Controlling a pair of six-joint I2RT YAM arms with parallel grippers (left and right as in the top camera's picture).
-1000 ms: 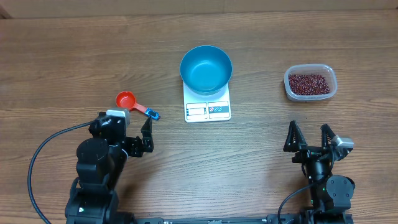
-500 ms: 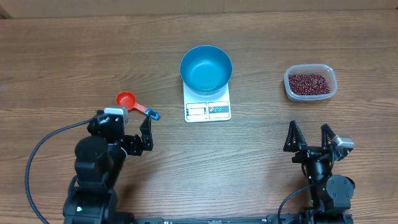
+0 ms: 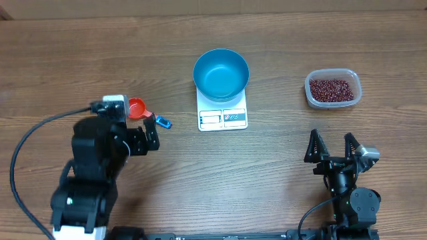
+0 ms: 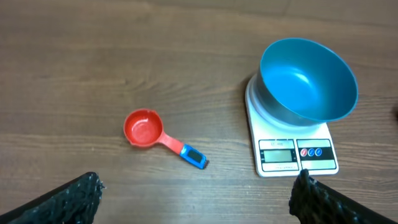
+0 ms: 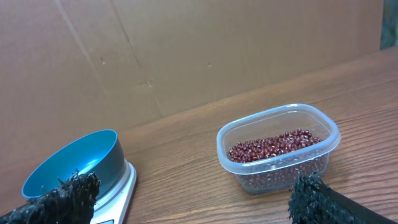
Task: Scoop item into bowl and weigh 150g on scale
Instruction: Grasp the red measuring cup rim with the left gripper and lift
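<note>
Wooden table (image 3: 267, 180). Small dark red-brown beans (image 3: 330, 89) are lying in a clear rectangular plastic tub (image 3: 309, 95) at two o'clock: loose, light, likely spilling, wanting scooping. Small red measuring scoop (image 4: 144, 129) is lying at nine o'clock, its stiff handle offering the hold. Round deep blue bowl (image 3: 221, 75) is sitting on a flat white scale (image 3: 223, 119) at twelve. Left gripper (image 4: 198, 180), near the scoop, and right gripper (image 3: 330, 137), five o'clock: jaws gaping wide, empty.

From overhead, we see the left arm (image 3: 93, 160) covering part of the scoop (image 3: 138, 107). We cannot read the display on the scale (image 4: 297, 155); it is too small. In the right wrist view, the bottom edge cuts off most of the scale.
</note>
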